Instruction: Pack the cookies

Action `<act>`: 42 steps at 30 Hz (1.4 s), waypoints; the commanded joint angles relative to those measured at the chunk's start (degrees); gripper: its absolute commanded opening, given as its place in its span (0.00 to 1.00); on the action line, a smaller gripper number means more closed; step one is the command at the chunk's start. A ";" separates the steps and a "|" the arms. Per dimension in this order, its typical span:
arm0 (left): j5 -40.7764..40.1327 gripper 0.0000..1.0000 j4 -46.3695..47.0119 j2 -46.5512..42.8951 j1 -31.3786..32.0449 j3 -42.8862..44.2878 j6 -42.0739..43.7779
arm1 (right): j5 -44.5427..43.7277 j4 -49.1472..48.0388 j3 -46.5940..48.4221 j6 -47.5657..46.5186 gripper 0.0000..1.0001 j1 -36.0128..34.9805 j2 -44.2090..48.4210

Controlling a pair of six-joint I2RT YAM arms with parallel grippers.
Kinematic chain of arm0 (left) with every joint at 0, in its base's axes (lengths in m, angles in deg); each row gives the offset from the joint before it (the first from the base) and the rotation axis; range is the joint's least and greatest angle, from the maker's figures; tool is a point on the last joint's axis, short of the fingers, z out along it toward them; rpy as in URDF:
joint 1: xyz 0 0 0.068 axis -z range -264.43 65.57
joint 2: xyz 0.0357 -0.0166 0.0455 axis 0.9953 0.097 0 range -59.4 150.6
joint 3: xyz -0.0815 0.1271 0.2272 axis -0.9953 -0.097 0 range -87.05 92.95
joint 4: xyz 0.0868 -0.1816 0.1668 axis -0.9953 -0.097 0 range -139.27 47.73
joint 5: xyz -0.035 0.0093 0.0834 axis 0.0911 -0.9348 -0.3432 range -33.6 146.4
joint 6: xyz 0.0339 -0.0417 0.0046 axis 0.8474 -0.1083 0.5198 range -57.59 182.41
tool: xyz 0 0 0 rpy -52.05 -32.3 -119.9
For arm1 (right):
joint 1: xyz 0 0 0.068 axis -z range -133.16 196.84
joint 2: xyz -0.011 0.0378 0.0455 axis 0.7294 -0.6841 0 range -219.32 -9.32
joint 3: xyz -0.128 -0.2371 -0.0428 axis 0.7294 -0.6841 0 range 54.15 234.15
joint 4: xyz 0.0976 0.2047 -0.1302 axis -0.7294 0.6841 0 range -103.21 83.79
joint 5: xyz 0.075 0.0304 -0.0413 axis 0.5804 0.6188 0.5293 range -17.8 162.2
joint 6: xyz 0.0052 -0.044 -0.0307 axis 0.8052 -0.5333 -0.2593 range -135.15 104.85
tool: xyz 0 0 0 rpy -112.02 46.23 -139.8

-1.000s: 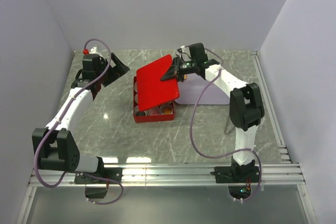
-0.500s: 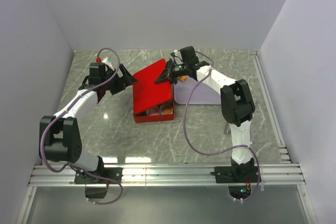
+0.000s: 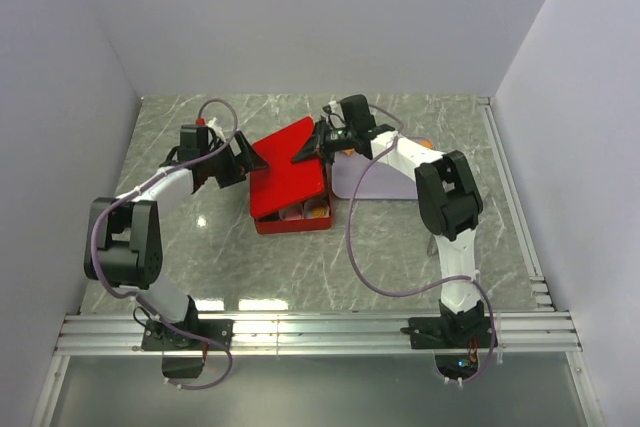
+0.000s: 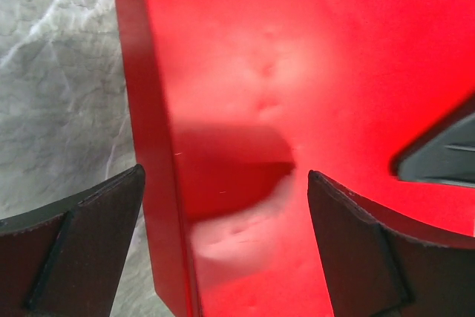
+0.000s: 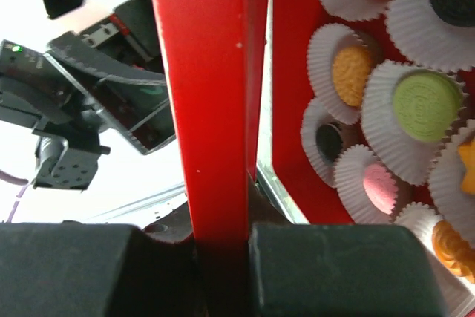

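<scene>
Pinches tilted red square lid [image 3: 290, 162] in right gripper [image 5: 223, 257], holds left gripper [image 4: 226, 235] spread astride its edge, risks slipping it askew onto round coloured cookies [image 5: 421, 99].

Looks down from high at the near side; peers close from each wrist at one flat red square lid [image 3: 288, 165].

Both arms same build: left arm [image 3: 160, 190] and right arm [image 3: 408, 155] have white tube links and chunky black joint housings. A mauve cable [image 3: 357, 247] runs loose along each, base to wrist. Black base brackets [image 3: 452, 332]. Left gripper [image 4: 224, 183]: matte black wedge fingers [image 4: 82, 250], small red cap [image 3: 203, 121] at the wrist, green status light [image 5: 15, 48]. Right gripper [image 5: 221, 243]: dark grey blocky fingers [image 5: 349, 272].
</scene>
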State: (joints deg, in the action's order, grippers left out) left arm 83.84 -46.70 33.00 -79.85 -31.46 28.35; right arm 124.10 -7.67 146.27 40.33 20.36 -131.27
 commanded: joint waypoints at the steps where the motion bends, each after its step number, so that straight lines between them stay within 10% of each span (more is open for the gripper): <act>1: 3.41 0.95 3.46 0.94 0.17 0.04 0.93 | 0.31 -3.26 -0.53 -0.20 0.00 -0.68 -0.48; 21: 2.53 0.87 -0.48 3.66 1.57 3.38 0.05 | -0.57 2.45 -1.15 -5.91 0.00 -0.15 -1.80; 42: -1.69 0.84 -5.86 6.74 6.05 10.06 -0.21 | -7.77 18.27 -1.33 -17.50 0.54 3.63 1.98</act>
State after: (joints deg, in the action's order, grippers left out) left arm 82.00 -53.17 39.75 -74.81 -23.99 27.89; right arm 118.73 5.75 143.71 26.82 23.09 -132.45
